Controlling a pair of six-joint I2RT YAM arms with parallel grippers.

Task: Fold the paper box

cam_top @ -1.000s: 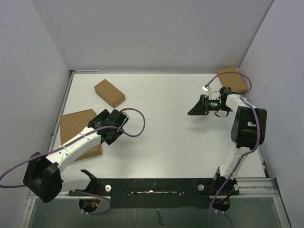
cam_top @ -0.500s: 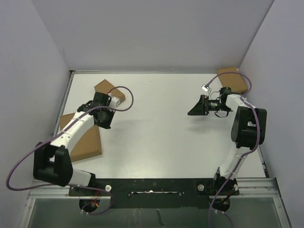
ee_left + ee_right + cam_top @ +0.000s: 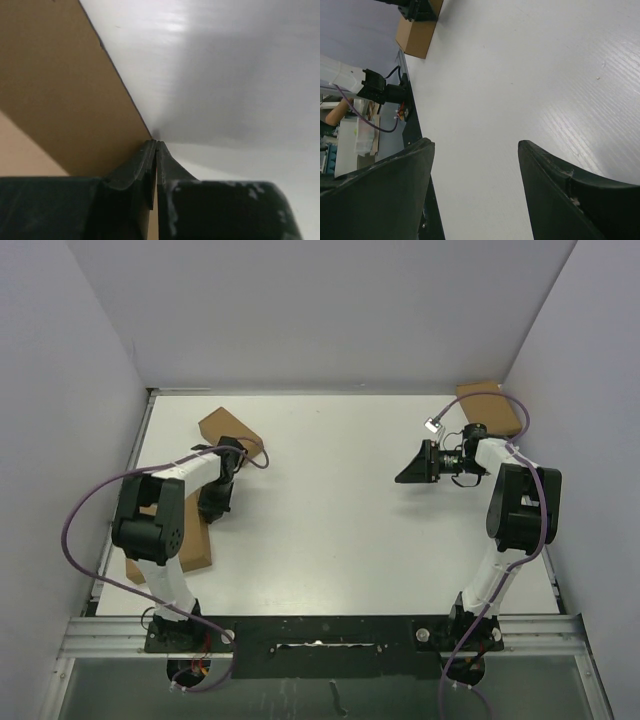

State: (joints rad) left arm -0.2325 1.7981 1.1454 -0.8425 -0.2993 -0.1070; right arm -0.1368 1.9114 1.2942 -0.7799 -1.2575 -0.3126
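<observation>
The paper box [image 3: 193, 542] lies flat at the table's left side as a brown cardboard piece, partly hidden under my folded left arm. My left gripper [image 3: 211, 514] points down at the box's right edge. In the left wrist view its jaws [image 3: 157, 142] are shut, the tips meeting right at the edge of the paper box [image 3: 60, 90], with nothing visible between them. My right gripper [image 3: 406, 476] hovers at the back right, far from the box. In its wrist view it is open [image 3: 475, 142] over bare white table.
A small ready-made cardboard box [image 3: 230, 434] sits just behind the left gripper. Another one [image 3: 488, 405] is in the back right corner, behind the right arm. Walls close in the left, back and right. A black rail [image 3: 320, 632] runs along the near edge.
The left arm has swung its elbow back, away from the left wall. Its gripper went from open to shut and swung round to the box's right edge. The right arm has not moved.
</observation>
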